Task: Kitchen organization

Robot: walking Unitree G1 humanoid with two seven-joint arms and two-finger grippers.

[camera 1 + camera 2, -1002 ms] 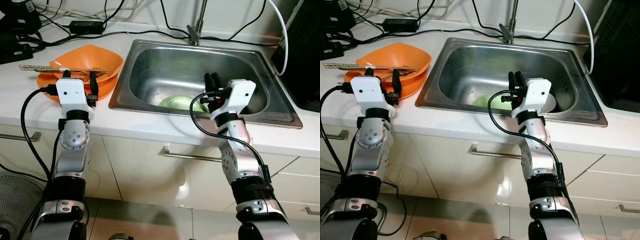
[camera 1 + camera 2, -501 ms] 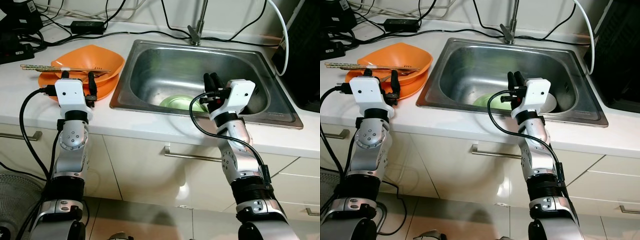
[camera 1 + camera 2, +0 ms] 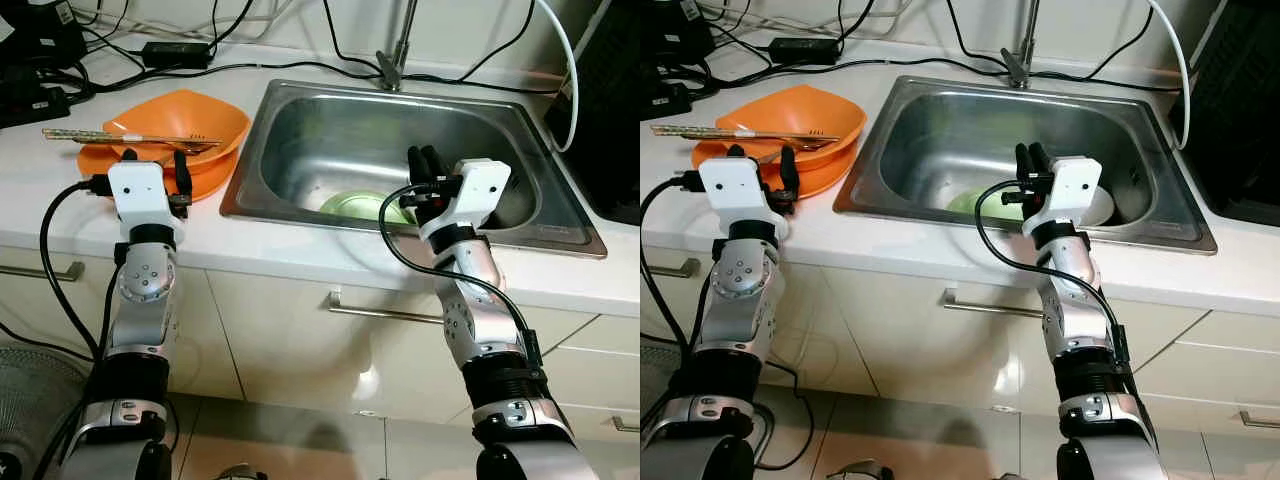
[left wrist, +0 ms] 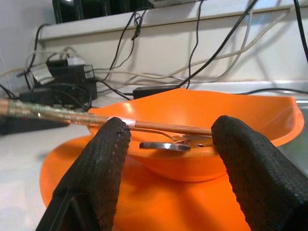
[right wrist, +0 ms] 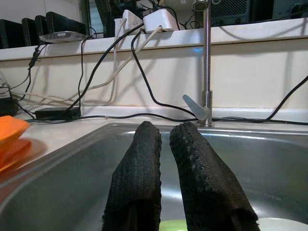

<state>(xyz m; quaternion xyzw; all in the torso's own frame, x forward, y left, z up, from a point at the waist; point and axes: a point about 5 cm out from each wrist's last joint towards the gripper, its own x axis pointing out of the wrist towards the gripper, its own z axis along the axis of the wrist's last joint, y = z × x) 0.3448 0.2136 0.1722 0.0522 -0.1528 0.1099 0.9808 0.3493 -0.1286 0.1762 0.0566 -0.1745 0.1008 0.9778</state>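
Evidently the left gripper (image 3: pixel 155 168) hovered open at left before the orange bowl (image 3: pixel 195 120) — light, stiff, best pinched at its rim. Right gripper (image 3: pixel 427 160) — fingers nearly together, empty — hung over the sink (image 3: pixel 300 115).

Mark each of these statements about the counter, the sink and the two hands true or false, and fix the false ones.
1. The left hand is open, facing the orange bowl. True.
2. The right hand grips the green plate. False: its fingers are shut on nothing, above the sink; the green plate lies on the sink floor.
3. Chopsticks lie across the orange bowl's rim. True.
4. The orange bowl sits inside the sink. False: it rests on an orange plate on the counter, to the sink's left.
5. A faucet rises behind the sink. True.
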